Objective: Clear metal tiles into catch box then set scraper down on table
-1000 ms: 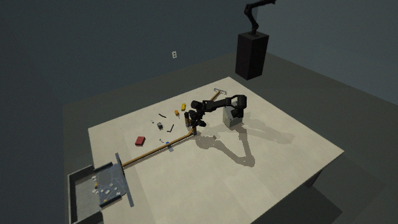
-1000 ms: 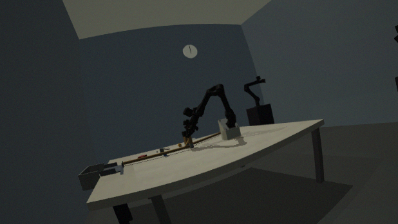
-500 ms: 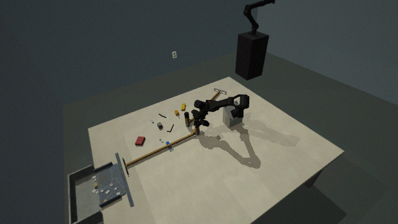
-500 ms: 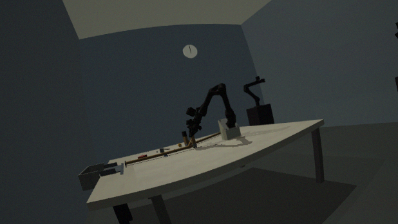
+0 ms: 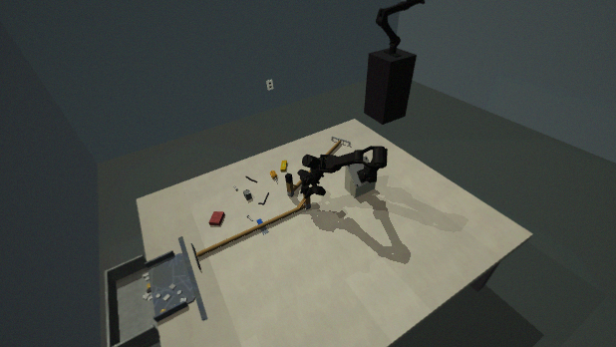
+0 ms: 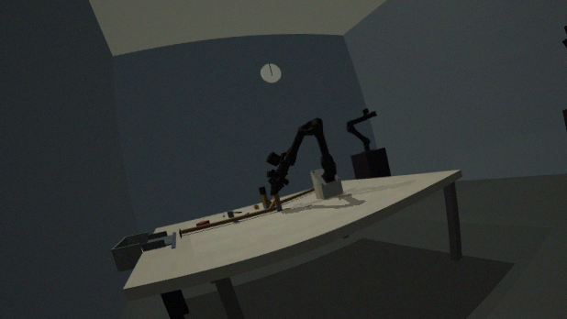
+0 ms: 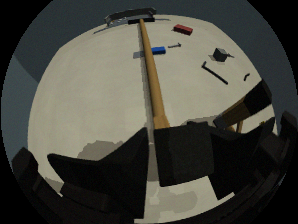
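The long scraper's wooden shaft (image 5: 234, 238) (image 6: 220, 223) (image 7: 152, 75) stretches from my gripper toward the plate. Its dark blade (image 5: 196, 257) (image 6: 181, 233) is over the table, just short of the plate's near strip. My gripper (image 5: 308, 195) (image 6: 275, 194) (image 7: 168, 128) is partly open around the scraper's dark grip block (image 7: 182, 155), with a narrow gap at the left finger. Several pale tiles (image 5: 166, 297) and an orange piece (image 5: 162, 310) show on the steel plate (image 5: 163, 269). Other pale pieces lie around its far edge, by the catch box (image 5: 113, 311) (image 6: 120, 258).
A rake (image 5: 333, 150) lies behind the arm; an upright black-topped handle (image 5: 289, 184) (image 6: 263, 197) (image 7: 245, 106) stands close beside my gripper. A blue block (image 5: 259, 221) (image 7: 158, 50) is beside the shaft. A red block (image 5: 216, 218) (image 7: 183, 29), grey cube (image 5: 247, 194) (image 7: 220, 54) and hex key (image 7: 215, 73) lie farther off.
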You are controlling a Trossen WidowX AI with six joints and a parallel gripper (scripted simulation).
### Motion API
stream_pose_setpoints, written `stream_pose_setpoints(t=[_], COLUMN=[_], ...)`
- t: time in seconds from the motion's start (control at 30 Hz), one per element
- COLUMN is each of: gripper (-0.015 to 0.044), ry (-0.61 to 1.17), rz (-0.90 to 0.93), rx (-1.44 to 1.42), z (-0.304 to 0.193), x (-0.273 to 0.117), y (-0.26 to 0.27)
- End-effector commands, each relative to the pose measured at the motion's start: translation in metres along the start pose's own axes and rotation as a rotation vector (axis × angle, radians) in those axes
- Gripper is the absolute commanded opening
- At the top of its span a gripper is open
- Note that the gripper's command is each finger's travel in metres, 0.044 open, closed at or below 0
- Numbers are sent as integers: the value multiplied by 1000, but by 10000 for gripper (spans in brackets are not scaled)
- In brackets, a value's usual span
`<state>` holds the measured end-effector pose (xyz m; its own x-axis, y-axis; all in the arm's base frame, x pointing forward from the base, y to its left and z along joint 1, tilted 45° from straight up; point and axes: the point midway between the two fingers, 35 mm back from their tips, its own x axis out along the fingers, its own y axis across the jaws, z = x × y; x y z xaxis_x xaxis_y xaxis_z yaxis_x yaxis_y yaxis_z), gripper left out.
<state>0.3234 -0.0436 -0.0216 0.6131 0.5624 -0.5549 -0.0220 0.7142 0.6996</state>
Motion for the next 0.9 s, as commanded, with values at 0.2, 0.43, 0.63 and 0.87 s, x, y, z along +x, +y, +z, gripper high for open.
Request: stream_pose_setpoints(t=[0.2,0.43,0.63,0.87], gripper=[440,440,440,440], ry=[3,6,5,2], rz=[-4,-7,-6,-3], rx=[0,-1,0,0], z=[0,1,1,0], x=[-8,-26,-41,-59], y=[-2,-3,-3,-1])
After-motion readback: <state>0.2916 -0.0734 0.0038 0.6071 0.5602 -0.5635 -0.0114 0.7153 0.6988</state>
